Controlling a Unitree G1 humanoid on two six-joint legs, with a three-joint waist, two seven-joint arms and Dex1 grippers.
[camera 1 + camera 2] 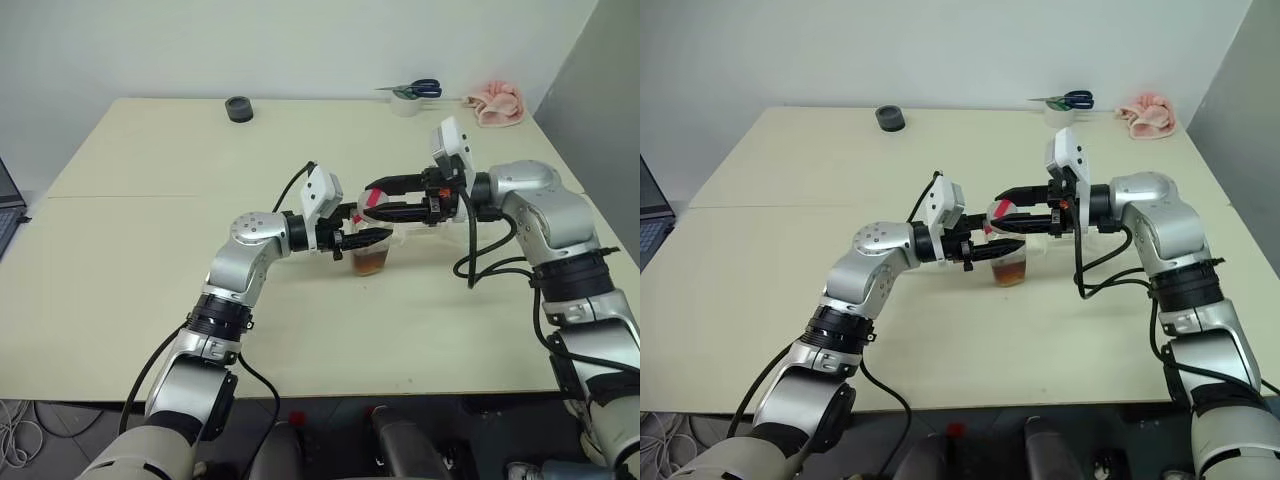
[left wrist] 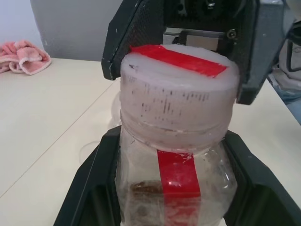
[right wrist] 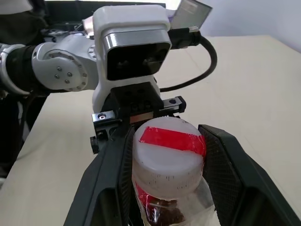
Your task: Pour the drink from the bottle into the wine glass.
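Cream-coloured surface (image 1: 120, 300) carries the work near its middle. On it the left end effector (image 1: 368, 238) is clamped narrowly around the body of the bottle (image 2: 176, 188), and the right end effector (image 1: 392, 197), partly closed, brackets its cap (image 3: 168, 160), white with a red strip. Amber drink (image 1: 371, 262) sits low inside. Pouring looks unstarted: I judge the cap must come off first.

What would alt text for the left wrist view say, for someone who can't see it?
A clear plastic bottle with a red strip sits between the left gripper's black jaws. The right gripper's black jaws stand around its white cap. A pink cloth lies on the table behind.
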